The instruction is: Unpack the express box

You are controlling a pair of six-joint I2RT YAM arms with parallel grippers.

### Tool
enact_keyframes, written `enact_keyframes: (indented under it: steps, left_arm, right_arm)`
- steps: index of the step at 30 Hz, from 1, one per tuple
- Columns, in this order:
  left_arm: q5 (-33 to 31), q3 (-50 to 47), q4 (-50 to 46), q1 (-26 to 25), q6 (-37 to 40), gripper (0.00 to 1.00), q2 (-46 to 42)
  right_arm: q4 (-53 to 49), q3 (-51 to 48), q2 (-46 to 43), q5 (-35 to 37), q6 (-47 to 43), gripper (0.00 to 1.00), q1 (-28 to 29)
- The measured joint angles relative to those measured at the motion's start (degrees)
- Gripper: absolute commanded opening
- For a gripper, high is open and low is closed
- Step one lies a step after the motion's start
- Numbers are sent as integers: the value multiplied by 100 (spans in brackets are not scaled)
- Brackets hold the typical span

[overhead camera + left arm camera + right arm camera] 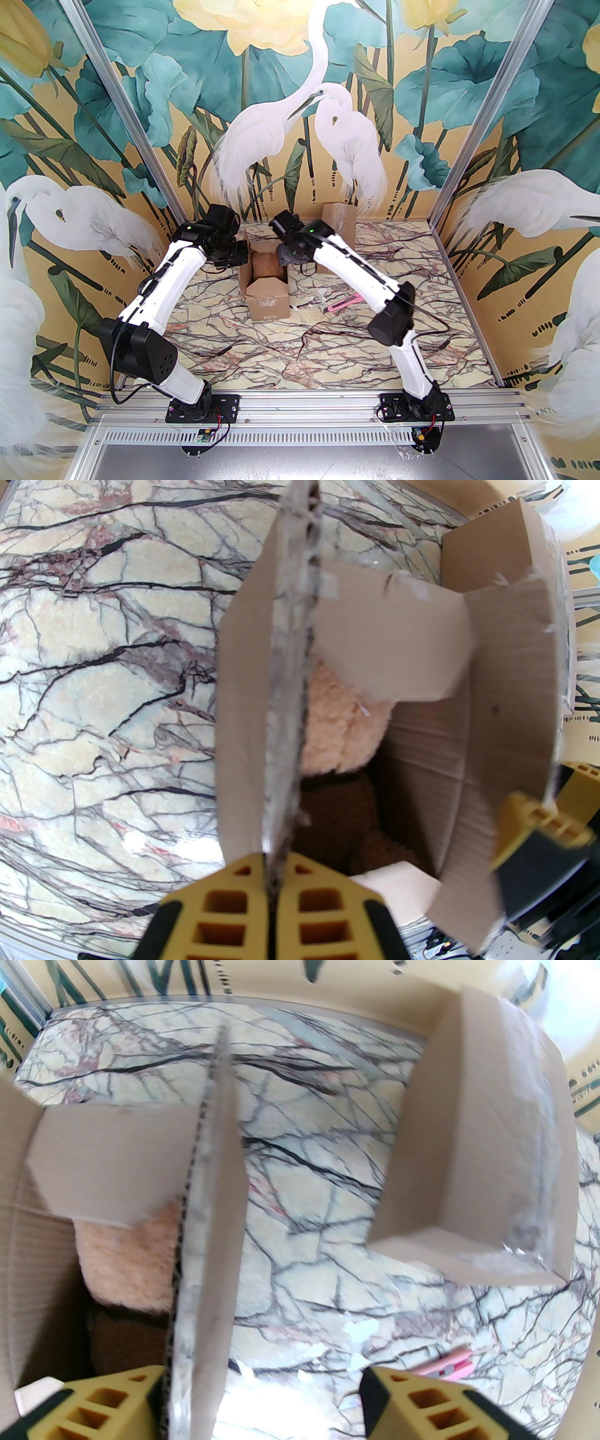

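1. Left gripper (276, 871): jaws clamped flat on the lower edge of the left flap (243, 714), which stands upright.
2. Express box (269, 307): it sits on the marble table (300, 356) between the two wrists, top open, end flaps folded partly inward. Inside lies a plush item (337, 714), pale fleece above dark brown.
3. Right gripper (258, 1377): jaws stand apart, straddling the right flap (211, 1241). The flap lies against one finger (112, 1396); the other is well clear of it. No grip is made.
4. Further right: a second box (468, 1147), taped shut, and a pink cutter (450, 1363) on the table.

Step in hand, as judged: spreading the long flaps to expose the contents. The next move calls for a firm pinch on the right flap, then an outward fold of both flaps. The box must stay planted while this is done. Only then is the plush item reachable.
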Motion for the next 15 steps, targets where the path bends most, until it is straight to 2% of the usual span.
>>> enact_keyframes:
  steps: [8,12,15]
  left_arm:
    - [315,-153,162,35,107,0,-136]
    - [579,-203,197,105,109,0,-188]
    - [745,-258,280,105,111,0,-284]
  right_arm:
    - [1545,-2177,-1093,-1123,352,48,-326]
    - [2756,-3475,-1679,-1814,765,46,-632]
    - [3320,-4039,-1917,-2192,933,50,-848]
